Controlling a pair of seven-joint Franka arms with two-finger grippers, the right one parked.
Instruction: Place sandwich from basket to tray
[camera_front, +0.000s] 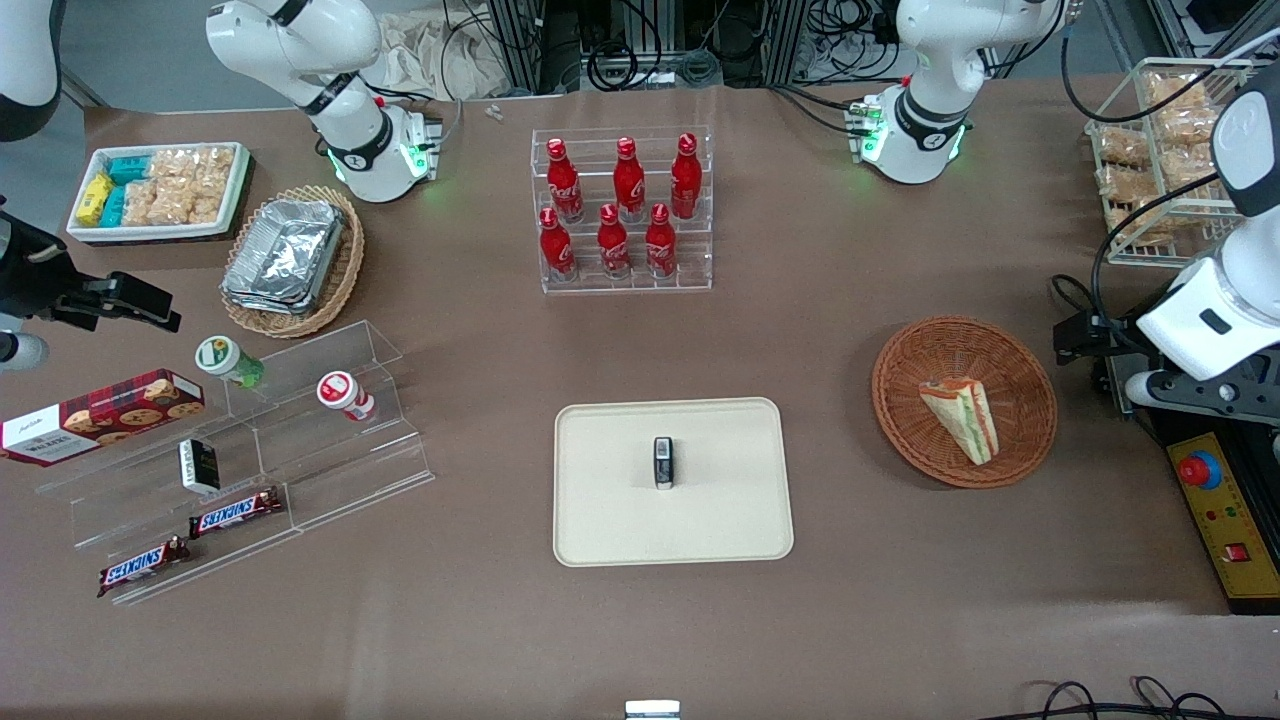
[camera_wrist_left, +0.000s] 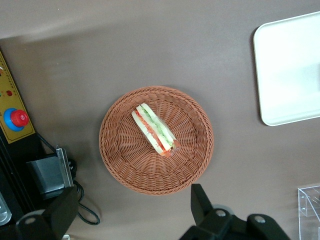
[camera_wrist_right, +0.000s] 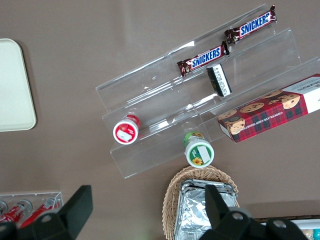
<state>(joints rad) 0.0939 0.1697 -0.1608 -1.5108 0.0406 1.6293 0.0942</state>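
The sandwich (camera_front: 960, 418), a wrapped wedge with green and red-orange stripes, lies in the round reddish-brown basket (camera_front: 1020, 380). In the left wrist view the sandwich (camera_wrist_left: 154, 129) lies across the middle of the basket (camera_wrist_left: 125, 160). The cream tray (camera_front: 720, 510) sits beside the basket, toward the parked arm's end, and its corner shows in the left wrist view (camera_wrist_left: 290, 70). My left gripper (camera_front: 1088, 335) hangs above the table just off the basket's rim, toward the working arm's end. In its own view the gripper (camera_wrist_left: 132, 212) is open and empty, its fingers (camera_wrist_left: 199, 200) wide apart.
A small dark pack (camera_front: 663, 462) stands on the tray's middle. A yellow control box with a red button (camera_front: 1215, 510) lies close to the basket. A clear rack of red bottles (camera_front: 622, 210) stands farther from the camera than the tray. A wire rack of snack bags (camera_front: 1160, 160) stands at the working arm's end.
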